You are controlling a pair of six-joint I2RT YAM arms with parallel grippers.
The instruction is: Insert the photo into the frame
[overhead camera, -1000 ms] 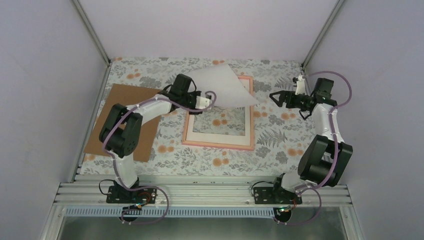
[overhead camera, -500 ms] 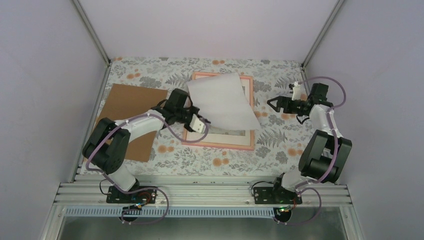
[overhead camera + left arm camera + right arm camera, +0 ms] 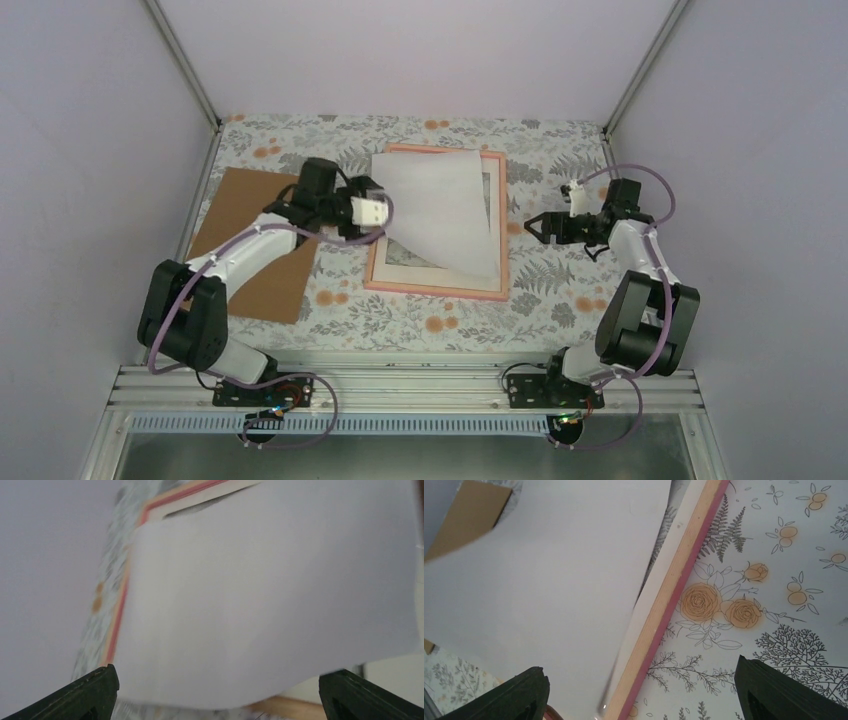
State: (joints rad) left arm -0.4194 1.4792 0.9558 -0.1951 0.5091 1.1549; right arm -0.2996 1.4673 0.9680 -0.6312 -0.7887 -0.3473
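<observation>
The photo (image 3: 440, 205) shows only its white back and is askew over the pink frame (image 3: 437, 290), covering the frame's upper and right parts. My left gripper (image 3: 383, 212) is open at the photo's left edge, holding nothing. In the left wrist view the photo (image 3: 270, 595) fills the space ahead of my fingers (image 3: 95, 690), with the frame (image 3: 116, 630) at its left. My right gripper (image 3: 535, 225) is open just right of the frame. The right wrist view shows the photo (image 3: 549, 580) overlapping the frame (image 3: 674, 605) between my spread fingers (image 3: 784, 690).
A brown cardboard backing board (image 3: 235, 195) lies on the floral tablecloth left of the frame, partly under my left arm. A cream mat border (image 3: 435, 275) sits inside the frame. Grey walls close in the table on three sides.
My left gripper has opened, let go of the photo and drawn back to the left. The photo is dropping onto the frame. My right gripper has moved slightly nearer and lower.
</observation>
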